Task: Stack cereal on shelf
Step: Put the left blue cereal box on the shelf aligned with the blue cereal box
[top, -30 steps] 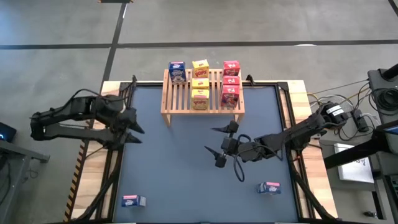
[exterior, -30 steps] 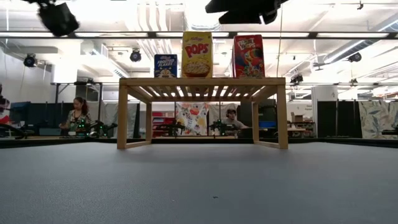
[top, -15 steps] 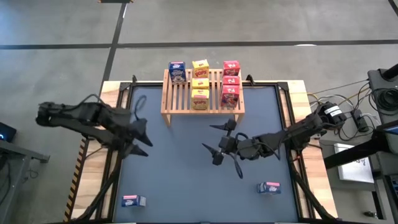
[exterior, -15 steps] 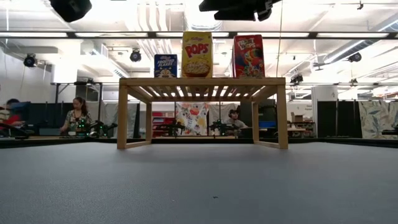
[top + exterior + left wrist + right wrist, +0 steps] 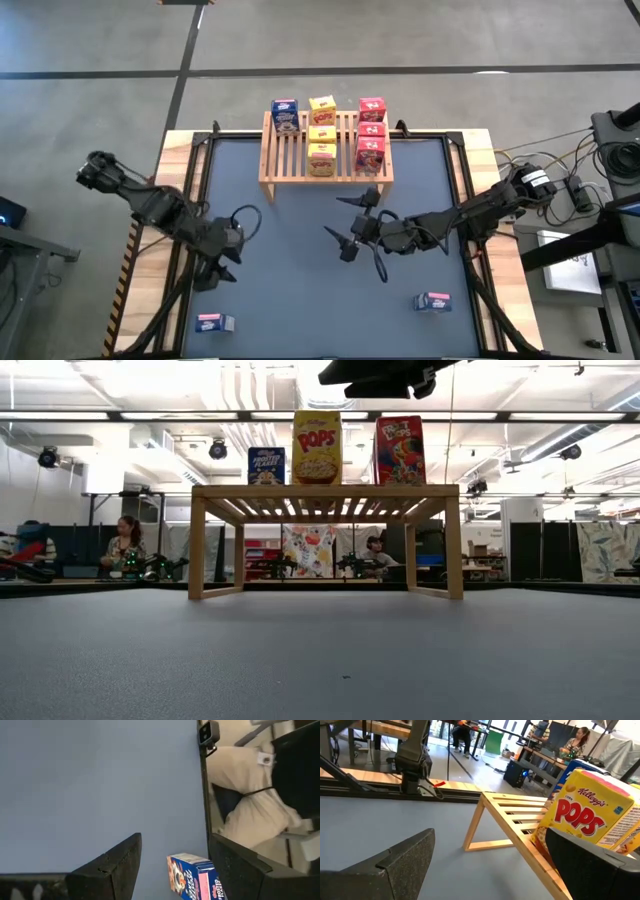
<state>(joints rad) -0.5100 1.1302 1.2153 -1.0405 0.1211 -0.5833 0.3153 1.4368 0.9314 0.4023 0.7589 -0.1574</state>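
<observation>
Near the table's front left corner, my left gripper (image 5: pixel 214 272) hangs with its fingers parted and nothing between them, pointed toward a blue cereal box (image 5: pixel 215 323) that lies on the dark mat; my wrist view shows that box (image 5: pixel 194 877) just ahead, framed by my two fingers but not yet touched. To pick it up well, I judge I should come down square over the box, centre it between my fingers, and close across its narrow faces so it will not twist when lifted. Its printed front reads "Frosted Flakes", partly cut off in my wrist view. My right gripper (image 5: pixel 352 228) waits over the middle of the mat with its fingers spread wide and empty, facing left. A second blue box (image 5: pixel 433 301) lies near the front right. On the wooden shelf (image 5: pixel 325 495) stand three red, three yellow and one blue box; the low view shows "Frosted Flakes" on the blue (image 5: pixel 266 465), "Pops" on the yellow (image 5: pixel 317 447) and a red box (image 5: pixel 399 450) whose name I cannot read. My right wrist view reads "Kellogg's Corn Pops" on a yellow box (image 5: pixel 583 811).
</observation>
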